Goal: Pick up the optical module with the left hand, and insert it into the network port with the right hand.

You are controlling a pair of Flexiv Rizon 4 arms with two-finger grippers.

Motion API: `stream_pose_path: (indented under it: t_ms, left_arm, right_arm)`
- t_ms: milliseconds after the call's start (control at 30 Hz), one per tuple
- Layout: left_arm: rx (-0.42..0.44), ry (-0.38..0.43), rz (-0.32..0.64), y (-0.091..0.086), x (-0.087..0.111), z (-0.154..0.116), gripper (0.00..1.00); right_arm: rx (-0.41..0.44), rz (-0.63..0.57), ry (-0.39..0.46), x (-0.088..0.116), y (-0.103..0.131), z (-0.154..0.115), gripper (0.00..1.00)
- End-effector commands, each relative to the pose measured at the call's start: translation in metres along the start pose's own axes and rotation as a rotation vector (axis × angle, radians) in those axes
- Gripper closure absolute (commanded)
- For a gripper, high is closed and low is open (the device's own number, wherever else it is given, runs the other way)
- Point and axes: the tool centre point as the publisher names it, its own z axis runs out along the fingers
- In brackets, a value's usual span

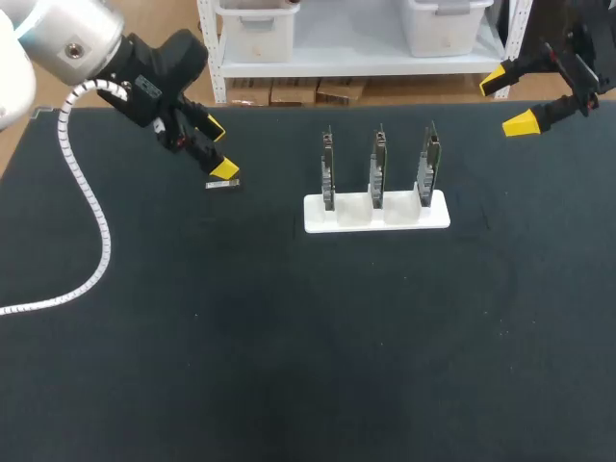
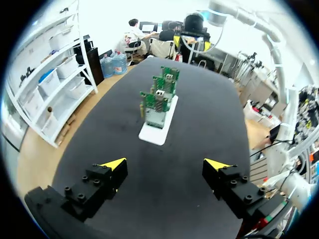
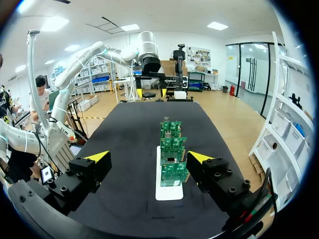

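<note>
Our left jaws hang open, one yellow tip high over the small silvery optical module [image 1: 223, 183] on the dark surface [image 1: 289, 337] — we should straddle it squarely before closing. Right jaws are open too, near the white stand of green circuit boards [image 1: 438, 218].

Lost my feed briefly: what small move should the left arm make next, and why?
Probably bring the left claw down around the small silver optical module and close. The claw is open and empty, the module lies on the black table well below the yellow tips, and the right claw hangs open, clear of the white stand of three upright green boards.
</note>
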Motion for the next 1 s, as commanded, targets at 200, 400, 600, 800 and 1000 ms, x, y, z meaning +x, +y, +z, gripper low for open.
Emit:
stream_pose_path:
  t_ms: [200,400,600,800,1000]
  left_arm:
    - [0.02,0.211,0.065,0.032,0.007,-0.019,0.0]
    - [0.114,0.259,0.136,0.051,0.015,0.001,0.0]
    - [0.145,0.305,0.192,0.072,0.016,0.021,0.0]
    - [0.165,0.356,0.174,0.081,0.026,0.04,0.0]
    - [0.168,0.412,0.143,0.083,0.035,0.056,0.0]
  right_arm:
    - [0.0,0.0,0.0,0.0,-0.001,0.0,0.0]
    - [0.0,0.0,0.0,0.0,-0.001,0.0,0.0]
    - [0.0,0.0,0.0,0.0,-0.001,0.0,0.0]
    - [0.0,0.0,0.0,0.0,-0.001,0.0,0.0]
    - [0.0,0.0,0.0,0.0,-0.001,0.0,0.0]
